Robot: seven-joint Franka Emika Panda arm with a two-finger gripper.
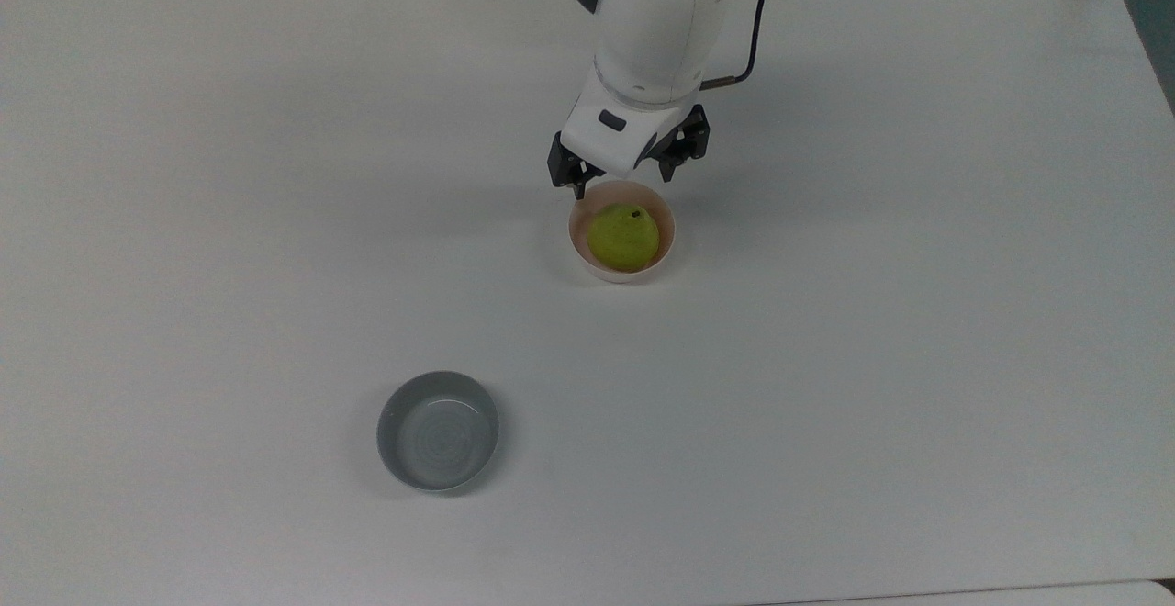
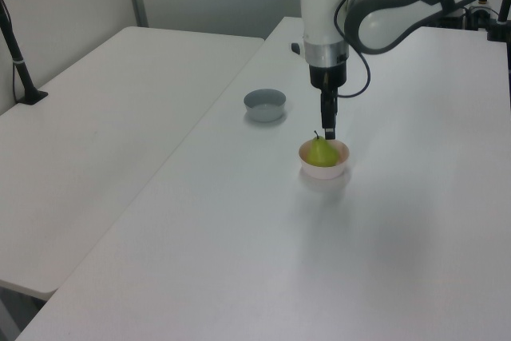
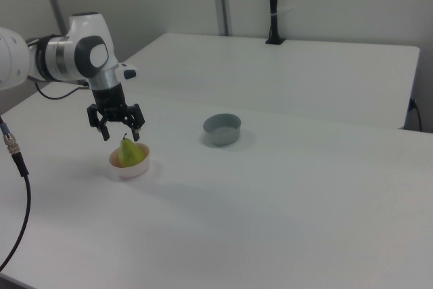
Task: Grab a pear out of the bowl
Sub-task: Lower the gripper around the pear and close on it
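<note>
A yellow-green pear with a dark stem sits in the pale pink bowl near the middle of the white table. My gripper hangs open just above the pear's stem and the bowl's far rim, fingers pointing down and spread wider than the pear's top. Nothing is between the fingers.
A grey bowl with a ringed inside stands apart from the pink bowl, toward the top view's lower left. A second white table adjoins on the left view's left. A black cable hangs at the right view's left.
</note>
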